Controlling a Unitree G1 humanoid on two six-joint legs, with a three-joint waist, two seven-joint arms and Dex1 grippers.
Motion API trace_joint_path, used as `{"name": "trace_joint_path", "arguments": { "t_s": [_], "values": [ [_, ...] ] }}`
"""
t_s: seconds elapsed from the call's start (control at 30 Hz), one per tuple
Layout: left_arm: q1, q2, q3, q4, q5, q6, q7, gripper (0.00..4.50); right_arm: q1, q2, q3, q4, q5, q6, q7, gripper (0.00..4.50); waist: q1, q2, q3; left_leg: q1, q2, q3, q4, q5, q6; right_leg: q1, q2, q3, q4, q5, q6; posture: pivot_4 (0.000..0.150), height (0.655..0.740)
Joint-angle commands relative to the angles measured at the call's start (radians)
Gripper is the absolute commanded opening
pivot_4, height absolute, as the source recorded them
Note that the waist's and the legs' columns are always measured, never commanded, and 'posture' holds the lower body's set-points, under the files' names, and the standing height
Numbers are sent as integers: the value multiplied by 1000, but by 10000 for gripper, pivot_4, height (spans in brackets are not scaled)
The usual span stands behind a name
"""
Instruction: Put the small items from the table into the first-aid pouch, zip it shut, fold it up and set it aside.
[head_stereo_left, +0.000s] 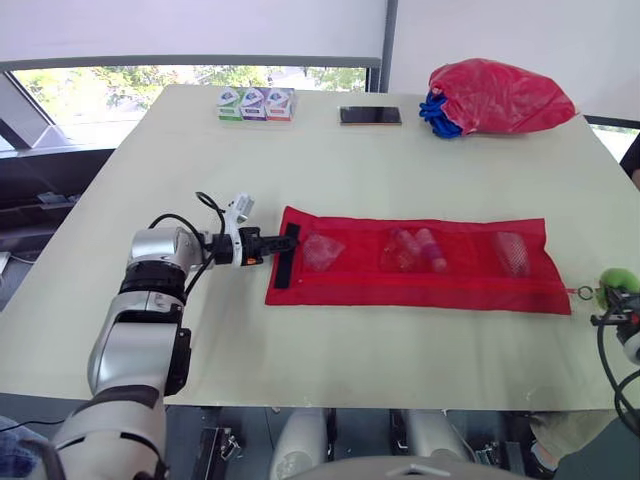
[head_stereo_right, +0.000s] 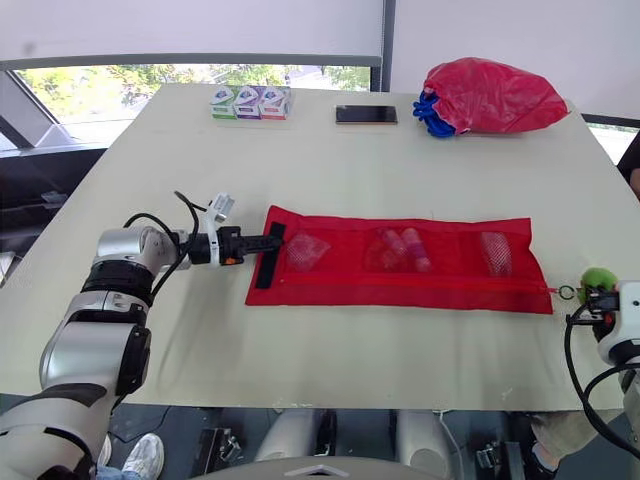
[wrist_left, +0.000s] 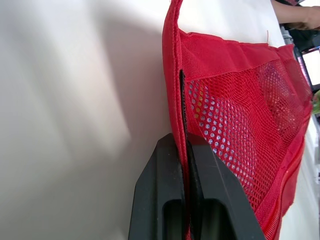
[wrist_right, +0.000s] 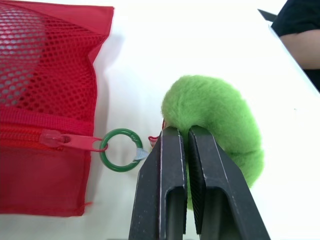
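The red mesh first-aid pouch (head_stereo_left: 410, 262) lies unfolded flat on the table, with small items (head_stereo_left: 415, 248) showing through its mesh pockets. My left gripper (wrist_left: 185, 137) is shut on the pouch's left edge, pinching the black strip (head_stereo_left: 287, 255) there. At the right end the zipper slider (wrist_right: 52, 140) sits near the pouch's corner. A green ring (wrist_right: 119, 150) links it to a fluffy green pompom (wrist_right: 215, 120). My right gripper (wrist_right: 180, 131) is shut on the pompom, just off the pouch's right end.
Three small boxes (head_stereo_left: 256, 103), a dark phone (head_stereo_left: 370, 115) and a red bag with blue cloth (head_stereo_left: 500, 95) lie along the far edge. A person's arm (wrist_right: 300, 35) is beyond the table's right side.
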Motion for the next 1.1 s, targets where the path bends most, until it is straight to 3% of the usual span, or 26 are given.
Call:
{"name": "trace_joint_path", "arguments": {
  "t_s": [0.03, 0.1, 0.17, 0.2, 0.3, 0.33, 0.37, 0.47, 0.57, 0.7, 0.73, 0.93, 1.1],
  "values": [
    [-31, 32, 36, 28, 26, -23, 25, 0, -3, -10, -31, 6, -28, -33, -28, 434, 0, 0, 0, 0, 0, 0, 0, 0, 0, 0, 0, 0, 0, 0, 0, 1500, 7400],
    [-29, 30, 33, 24, 28, -22, 23, 0, 7, -6, -16, -14, -9, -23, -2, 434, 0, 0, 0, 0, 0, 0, 0, 0, 0, 0, 0, 0, 0, 1, 1, 1500, 7400],
    [-30, 27, 35, 22, 28, -21, 25, 0, 13, -3, -14, -29, 0, -12, 3, 8013, 0, 0, 0, 0, 0, 0, 0, 0, 0, 0, 0, 0, 0, 0, 1, 1500, 7400],
    [-29, 27, 37, 21, 28, -21, 26, 0, 16, -1, -19, -35, 7, -4, 0, 9085, -1, 0, 0, 0, 0, 0, 0, 0, 0, 0, 0, 0, 0, 0, 1, 1500, 7400],
    [-20, 34, 32, 3, 44, -60, 15, 0, 40, 10, -58, -78, 90, 36, 30, 24244, 0, 0, 0, 0, 0, 0, 0, 0, 0, 0, 0, 0, 0, 0, 1, 1500, 7400],
    [-16, 37, 30, -2, 49, -71, 12, 5366, 52, 12, -67, -94, 120, 45, 47, 30966, 0, 0, 0, 0, 1, 0, 0, 0, 0, 0, 0, 0, 0, 0, 1, 1500, 7400],
    [-14, 40, 29, -7, 53, -82, 6, 7572, 65, 16, -73, -111, 149, 46, 69, 35347, 0, 0, 0, 0, 1, 0, 0, 0, 0, 0, 0, 0, 0, 0, 1, 1500, 7400],
    [-9, 47, 33, -28, 54, -95, -10, 17744, 112, 24, -76, -162, 228, 58, 133, 45000, -1, 0, 0, 0, 1, 0, 0, 0, 0, 0, 0, 0, 0, 0, 1, 1500, 7400],
    [-8, 63, 37, -62, 55, -103, -19, 31257, 167, 47, -69, -227, 325, 109, 164, 45000, 1, 0, 0, 0, 1, 0, 0, 0, 0, 0, 0, 0, 0, 0, 1, 1500, 7400],
    [31, 119, 20, -205, 59, -156, -93, 40145, 217, 90, -56, -288, 445, 210, 136, 45000, -1, 0, 0, 0, 2, 0, 0, 0, 0, 0, 0, 0, 0, 0, 0, 1500, 7400],
    [44, 129, 17, -242, 57, -169, -110, 44280, 221, 97, -59, -294, 465, 227, 123, 45000, 0, 0, 0, -1, 3, -1, 0, 0, 0, -1, 0, -1, 0, 0, 0, 1500, 7400],
    [124, 199, 4, -618, -14, -225, -257, 44766, 220, 173, -65, -295, 628, 316, 35, 45000, 9, 0, 0, -2, 3, 0, 0, 0, 0, -1, -9, -1, -1, -2, -3, 1500, 7400],
    [144, 184, 3, -847, -93, -221, -295, 44766, 174, 194, -47, -276, 730, 388, -79, 45000, 9, 1, 1, -3, 3, 0, 0, 0, 0, -2, -10, -1, -1, -2, -4, 1500, 7400]
  ]
}}
